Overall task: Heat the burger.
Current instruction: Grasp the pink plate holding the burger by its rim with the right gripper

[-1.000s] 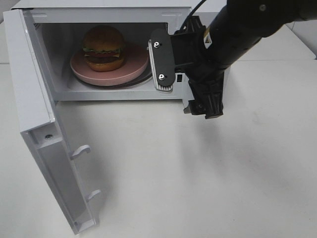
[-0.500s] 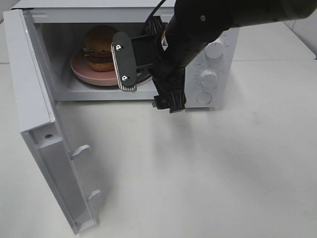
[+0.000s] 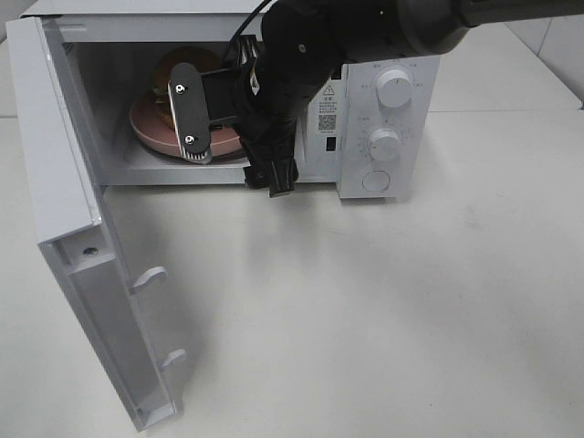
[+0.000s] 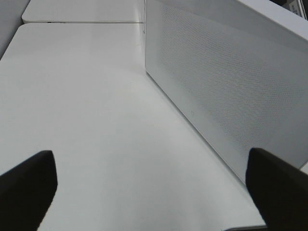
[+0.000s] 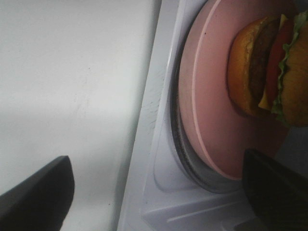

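The burger [image 5: 267, 72] sits on a round pink plate [image 5: 211, 96] on the glass turntable [image 5: 185, 159] inside the open microwave [image 3: 383, 55]. In the exterior high view only the bun's top [image 3: 193, 57] and the plate's left rim [image 3: 144, 126] show past my right arm. My right gripper [image 3: 233, 146] hangs open at the cavity's mouth, just in front of the plate, one finger [image 3: 189, 114] across the burger. Nothing lies between its fingertips [image 5: 36, 192]. My left gripper [image 4: 154, 192] is open and empty beside the microwave door's perforated outer face [image 4: 231, 96]; the exterior high view does not show it.
The microwave door [image 3: 73, 228] stands swung out to the left, reaching toward the table's front. Two knobs [image 3: 394, 88] and a round button [image 3: 376, 181] are on the panel at the right. White table [image 3: 383, 319] spreads in front.
My right arm has swept left across the microwave's front, from before the control panel to before the cavity. It now covers most of the burger and plate.
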